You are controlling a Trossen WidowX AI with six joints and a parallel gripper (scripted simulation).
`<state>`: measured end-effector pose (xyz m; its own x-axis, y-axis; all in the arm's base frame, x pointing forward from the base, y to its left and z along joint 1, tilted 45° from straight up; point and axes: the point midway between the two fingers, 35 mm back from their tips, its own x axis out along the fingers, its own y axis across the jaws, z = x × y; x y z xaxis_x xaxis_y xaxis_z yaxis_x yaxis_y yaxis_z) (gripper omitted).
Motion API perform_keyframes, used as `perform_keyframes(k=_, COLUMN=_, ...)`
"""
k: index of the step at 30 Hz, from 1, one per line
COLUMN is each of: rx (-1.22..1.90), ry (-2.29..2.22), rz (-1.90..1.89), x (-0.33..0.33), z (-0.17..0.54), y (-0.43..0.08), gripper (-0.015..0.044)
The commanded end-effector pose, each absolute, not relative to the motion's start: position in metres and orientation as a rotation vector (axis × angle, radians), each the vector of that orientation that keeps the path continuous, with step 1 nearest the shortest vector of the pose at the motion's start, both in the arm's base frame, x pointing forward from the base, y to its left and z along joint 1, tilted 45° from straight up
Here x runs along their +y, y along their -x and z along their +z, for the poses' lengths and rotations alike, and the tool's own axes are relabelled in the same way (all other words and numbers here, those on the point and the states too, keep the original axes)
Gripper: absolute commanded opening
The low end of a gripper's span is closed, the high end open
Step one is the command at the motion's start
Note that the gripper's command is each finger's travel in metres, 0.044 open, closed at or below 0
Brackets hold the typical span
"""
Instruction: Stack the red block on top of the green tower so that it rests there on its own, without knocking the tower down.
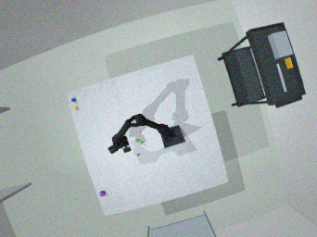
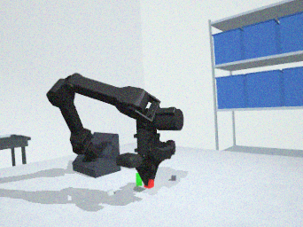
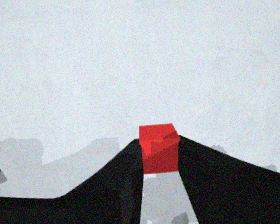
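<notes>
The small red cube (image 3: pixel 159 148) sits clamped between the tips of the two black fingers of the black parallel-jaw gripper (image 2: pixel 148 179), which grips it on opposite sides. In the exterior view the gripper points straight down and the cube hangs at its tip, close to the white table surface (image 2: pixel 230 192). The short bright-green tower (image 2: pixel 139 179) stands just beside the cube. The black arm (image 2: pixel 106 95) arches up from its base and folds downward.

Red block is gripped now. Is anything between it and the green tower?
Nothing visible. The gripper is shut on the red block, low near the table. In the exterior view the green tower stands right beside it, with no other object between them.
</notes>
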<state>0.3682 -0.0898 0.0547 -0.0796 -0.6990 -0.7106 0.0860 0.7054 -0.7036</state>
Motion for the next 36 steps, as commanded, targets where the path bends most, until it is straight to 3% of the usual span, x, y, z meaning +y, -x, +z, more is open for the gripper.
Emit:
perform_keyframes(k=1, rx=1.513, ry=0.514, rz=-0.700, x=-0.075, z=0.071, y=-0.371, gripper=0.0000)
perform_keyframes(k=22, rx=1.514, ry=0.513, rz=-0.698, x=-0.037, z=0.111, y=-0.374, gripper=0.0000)
perform_keyframes(k=36, rx=1.517, ry=0.508, rz=-0.688, x=0.002, z=0.085, y=-0.332, gripper=0.0000)
